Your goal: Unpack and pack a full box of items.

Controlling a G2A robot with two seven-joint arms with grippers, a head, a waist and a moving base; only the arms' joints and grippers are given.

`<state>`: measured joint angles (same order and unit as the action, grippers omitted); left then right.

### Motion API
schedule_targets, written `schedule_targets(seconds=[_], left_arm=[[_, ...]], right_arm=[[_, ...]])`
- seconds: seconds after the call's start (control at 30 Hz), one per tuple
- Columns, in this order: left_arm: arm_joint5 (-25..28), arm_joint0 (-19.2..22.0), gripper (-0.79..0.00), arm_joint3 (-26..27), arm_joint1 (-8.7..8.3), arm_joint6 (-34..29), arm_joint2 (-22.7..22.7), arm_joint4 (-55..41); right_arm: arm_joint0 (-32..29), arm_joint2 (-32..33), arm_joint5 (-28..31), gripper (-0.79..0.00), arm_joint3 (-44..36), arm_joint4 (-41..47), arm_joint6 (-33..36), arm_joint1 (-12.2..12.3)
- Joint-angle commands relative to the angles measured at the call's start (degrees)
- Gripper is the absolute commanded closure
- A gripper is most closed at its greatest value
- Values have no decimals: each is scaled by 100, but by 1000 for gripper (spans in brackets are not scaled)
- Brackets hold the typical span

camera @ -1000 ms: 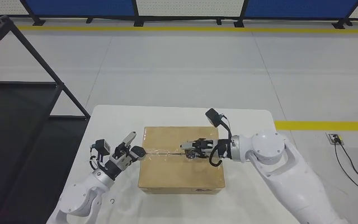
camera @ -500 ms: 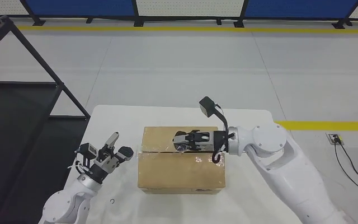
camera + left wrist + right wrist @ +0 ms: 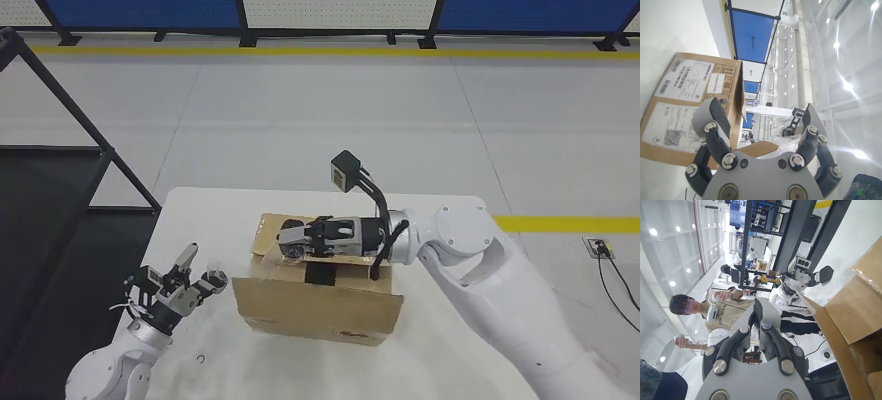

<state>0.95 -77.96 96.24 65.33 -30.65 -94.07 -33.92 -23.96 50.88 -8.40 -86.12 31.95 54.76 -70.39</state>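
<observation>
A brown cardboard box point(image 3: 318, 305) with printed labels stands mid-table; its top flaps point(image 3: 268, 232) are lifted and the box looks tilted. My right gripper point(image 3: 291, 239) is over the box's top near its left end, fingers shut point(image 3: 756, 313); I cannot make out anything between the pads. Beside it, clear tape point(image 3: 807, 306) clings to an open flap edge of the box point(image 3: 853, 309). My left gripper point(image 3: 190, 272) is above the table left of the box, open and holding nothing point(image 3: 763, 115). Its view takes in the labelled side of the box point(image 3: 687, 89).
The white table point(image 3: 440, 335) has free room on both sides of the box. A small ring-like thing point(image 3: 200, 358) lies near the front left. A black metal frame point(image 3: 60, 150) stands off the table's left side.
My right gripper has travelled left along the box top from its middle to its left end. The box has shifted and its flaps have lifted. My left gripper has drawn back left, away from the box.
</observation>
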Motion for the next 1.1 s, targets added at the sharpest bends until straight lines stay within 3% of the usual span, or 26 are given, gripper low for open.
schedule_targets(seconds=[0.0,1.07], left_arm=[[0,-5,-785,-18,0,-24,-9,-37],[-9,-58,-785,-120,42,-166,559,179]], right_arm=[[40,-43,15,0,11,48,56,-24],[-107,44,441,0,-507,153,149,-167]])
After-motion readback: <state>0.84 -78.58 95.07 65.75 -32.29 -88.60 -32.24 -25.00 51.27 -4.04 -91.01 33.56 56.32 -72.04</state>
